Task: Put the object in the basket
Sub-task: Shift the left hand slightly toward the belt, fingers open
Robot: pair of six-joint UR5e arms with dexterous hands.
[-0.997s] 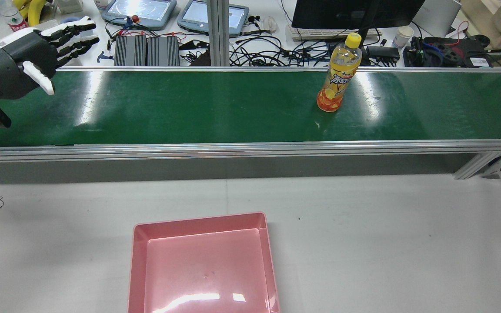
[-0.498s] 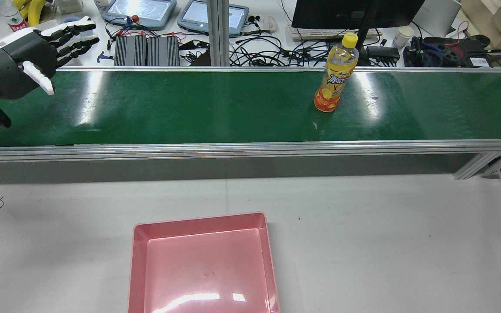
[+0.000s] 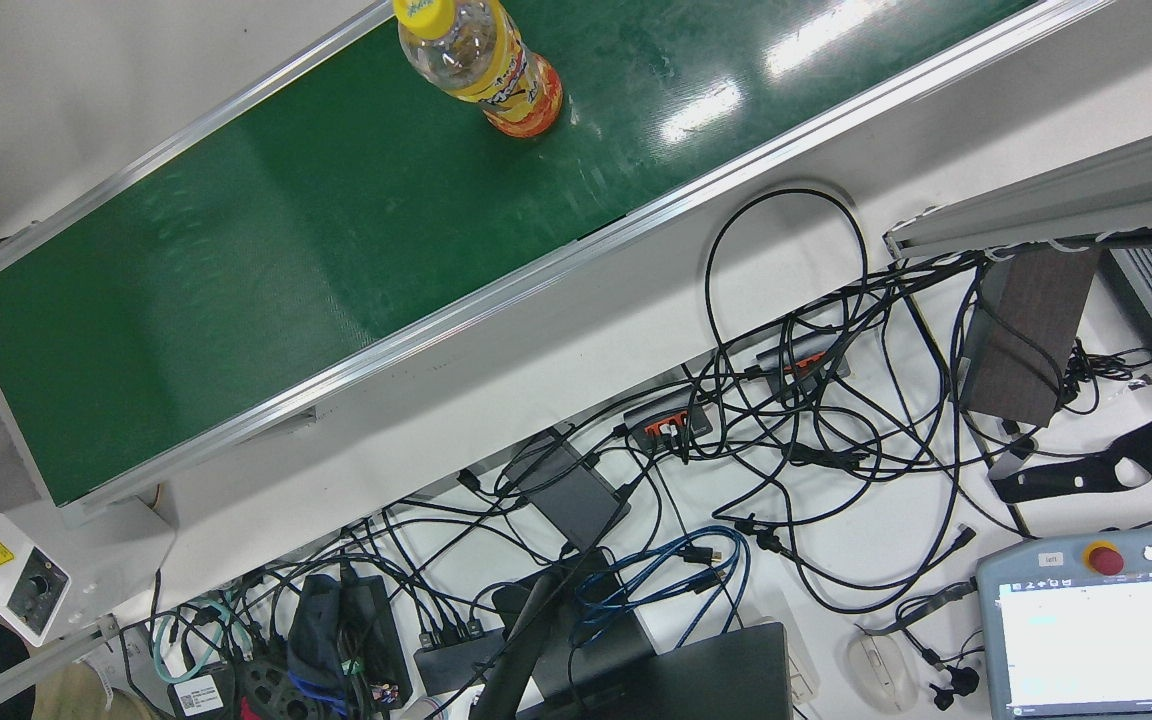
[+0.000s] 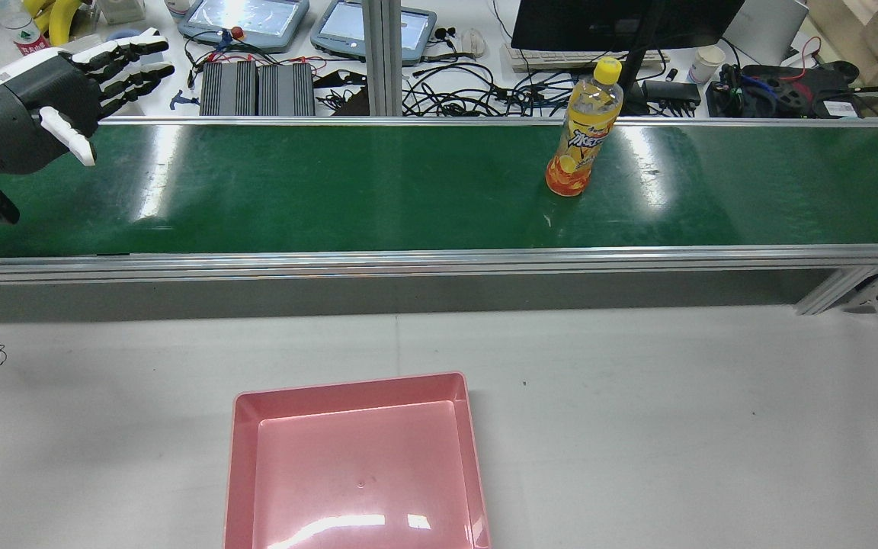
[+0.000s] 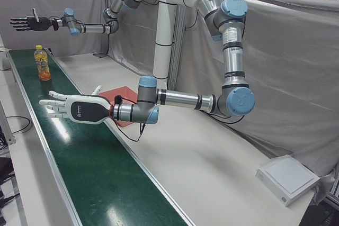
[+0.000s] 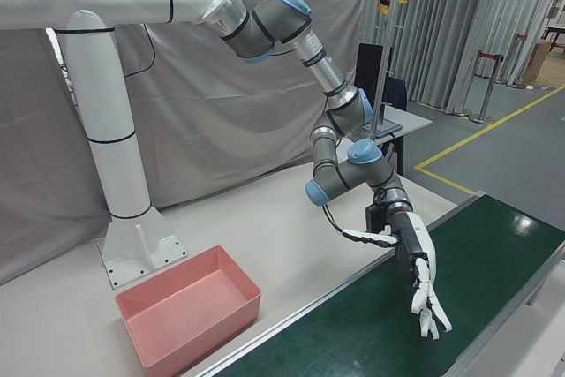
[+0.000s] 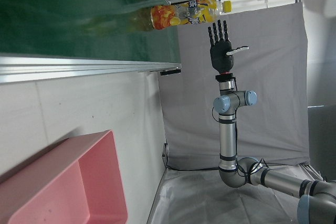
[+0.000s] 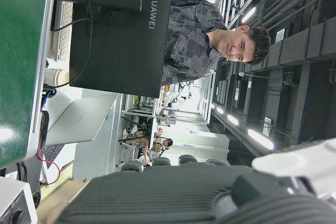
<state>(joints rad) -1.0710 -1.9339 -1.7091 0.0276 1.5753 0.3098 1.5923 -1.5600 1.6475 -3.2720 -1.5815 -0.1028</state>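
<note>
While bottle (image 4: 582,130) stands on belt (image 4: 332,191) | left hand (image 4: 24,114) fingers spread, empty | right hand (image 5: 33,23) fingers spread, small

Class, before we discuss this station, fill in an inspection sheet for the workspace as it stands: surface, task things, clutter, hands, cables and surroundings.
Surface: green conveyor belt, glossy with glare; grey table in front of it.
Task things: orange drink bottle upright on the belt; pink basket empty on the table.
Clutter: nothing seen on belt or table.
Hands: left hand open over the belt's end; right hand open, raised beyond the bottle.
Cables: tangled cables beside the belt.
Surroundings: monitor, teach pendant.
</note>
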